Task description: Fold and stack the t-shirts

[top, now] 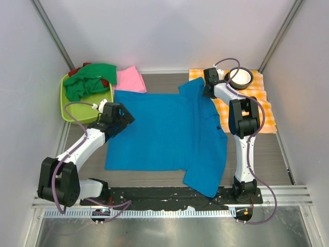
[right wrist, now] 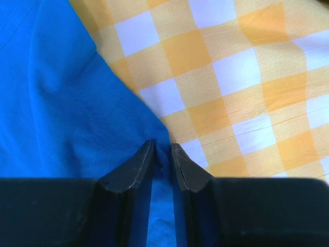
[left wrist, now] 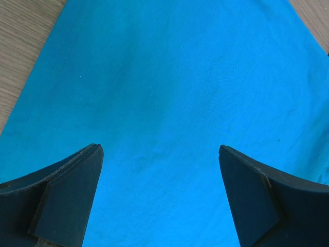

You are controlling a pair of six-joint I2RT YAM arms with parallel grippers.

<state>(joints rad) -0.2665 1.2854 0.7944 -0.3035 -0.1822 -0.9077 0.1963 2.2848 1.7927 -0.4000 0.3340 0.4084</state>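
A bright blue t-shirt (top: 164, 128) lies spread flat in the middle of the table. My right gripper (top: 208, 94) is at its far right sleeve, where the blue cloth (right wrist: 67, 103) overlaps the checked cloth, and its jaws (right wrist: 163, 146) are pinched on a fold of the sleeve edge. My left gripper (top: 126, 116) hovers open over the shirt's left edge, with only blue fabric (left wrist: 169, 92) showing between its fingers (left wrist: 159, 149). A green t-shirt (top: 90, 80) and a red one (top: 77, 69) are bunched in the bin. A pink one (top: 131, 80) lies folded beside it.
A lime green bin (top: 67, 110) stands at the back left. An orange-and-white checked cloth (top: 267, 110) covers the back right, with a white bowl (top: 239, 78) on it. Grey walls close in the sides and back.
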